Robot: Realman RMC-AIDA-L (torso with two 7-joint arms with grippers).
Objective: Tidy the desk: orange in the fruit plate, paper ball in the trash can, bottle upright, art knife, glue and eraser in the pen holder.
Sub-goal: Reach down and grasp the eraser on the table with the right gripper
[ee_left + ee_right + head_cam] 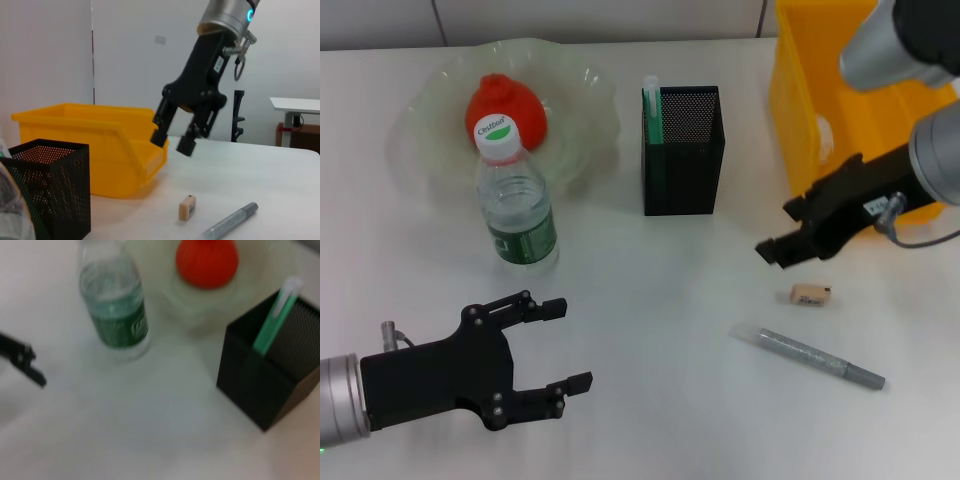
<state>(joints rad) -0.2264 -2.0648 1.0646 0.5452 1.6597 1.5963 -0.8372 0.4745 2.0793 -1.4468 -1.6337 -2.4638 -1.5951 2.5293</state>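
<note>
Eraser [811, 294] lies flat on the white table [650, 300], just below my right pincer [778, 230] in the head view and apart from it. My right pincer hangs over the table in front of the trash can [800, 110], its fingers spread and holding nothing. Near the eraser, toward me, a grey pen-shaped tool [815, 355] lies slantwise on the table. The pen holder [682, 150] stands upright at the middle, a green-and-white stick [651, 105] standing in its left corner. The orange [505, 105] sits in the fruit plate [430, 120] at far left. The bottle [515, 200] stands upright just before the plate, white cap on top. My left pincer [570, 345] hovers low at near left, spread and empty, well apart from everything.

Left wrist view: the right pincer [172, 142] hangs with a clear gap between its fingers, above the eraser [187, 207] and clear of it. The grey tool [231, 221] lies beside the eraser. The trash can [75, 145] stands behind, the pen holder [50, 190] nearer.

Right wrist view: the bottle [114, 305] is upright, the orange [206, 261] rests in the plate [200, 305], and the stick [276, 315] leans in the pen holder [272, 385]. One dark fingertip of the left pincer [22, 362] shows at the edge.
</note>
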